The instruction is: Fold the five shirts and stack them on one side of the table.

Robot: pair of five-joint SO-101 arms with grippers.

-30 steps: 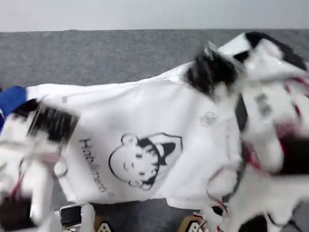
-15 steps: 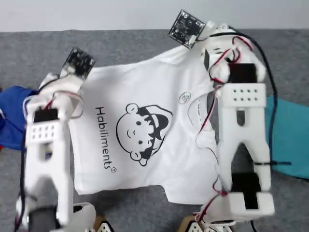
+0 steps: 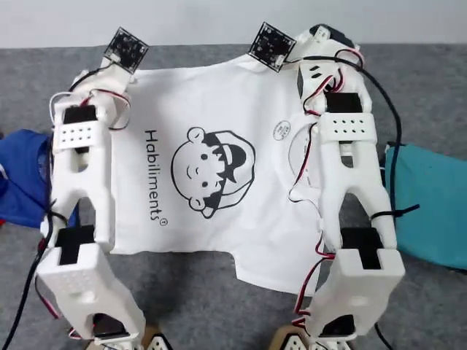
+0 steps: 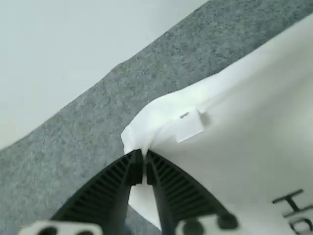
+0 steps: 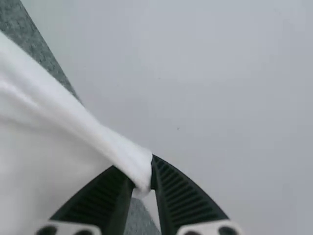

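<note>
Grey felt-like table covering (image 3: 219,55), plain pale wall (image 3: 219,22) along its far edge, soft even light

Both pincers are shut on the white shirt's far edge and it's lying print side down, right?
Not quite. The white shirt lies print side up; the high view shows its cartoon face. The rest holds: left pincer and right pincer are each shut on its far edge.

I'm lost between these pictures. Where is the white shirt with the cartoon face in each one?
High view: white shirt spread mid-table between both arms.
Left wrist view: its corner pinched in the left fingers.
Right wrist view: its bunched edge pinched in the right fingers.
Shared landmark: the grey table cover.
</note>
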